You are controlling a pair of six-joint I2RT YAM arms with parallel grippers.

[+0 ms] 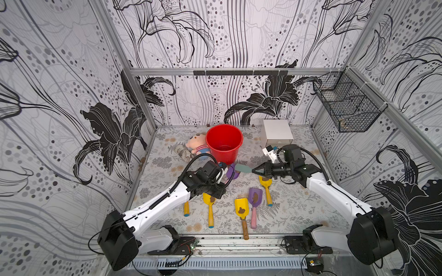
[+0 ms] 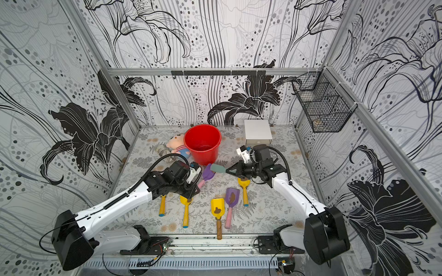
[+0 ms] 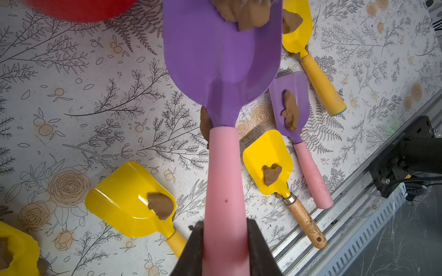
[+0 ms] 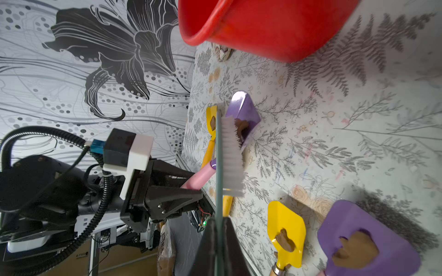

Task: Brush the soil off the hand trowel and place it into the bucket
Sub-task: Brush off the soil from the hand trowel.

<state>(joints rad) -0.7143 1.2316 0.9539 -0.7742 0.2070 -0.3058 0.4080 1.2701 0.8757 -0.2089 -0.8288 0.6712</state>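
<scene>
Left gripper [image 1: 222,176], in both top views, is clamped on the pink handle of the purple hand trowel [image 1: 231,172]. The blade juts ahead of it toward the right gripper [image 1: 255,170]. The right gripper is pinched tight on a teal brush [image 1: 242,168] whose head reaches over the blade. The bucket [image 1: 224,154] stands upright just beyond both grippers.

From the left wrist, the left gripper [image 3: 224,239] has its jaws pressed to either side of the handle. The soil [image 3: 244,14] sits at the blade's far end. Other soiled trowels [image 3: 267,162] lie on the table [image 3: 71,107] beneath.

From the right wrist, the right gripper [image 4: 218,229] is closed on the brush [image 4: 230,153]. The white bristles ahead of it meet the soil [image 4: 241,129] on the hand trowel [image 4: 244,107]. The bucket [image 4: 275,28] lies farther ahead.
</scene>
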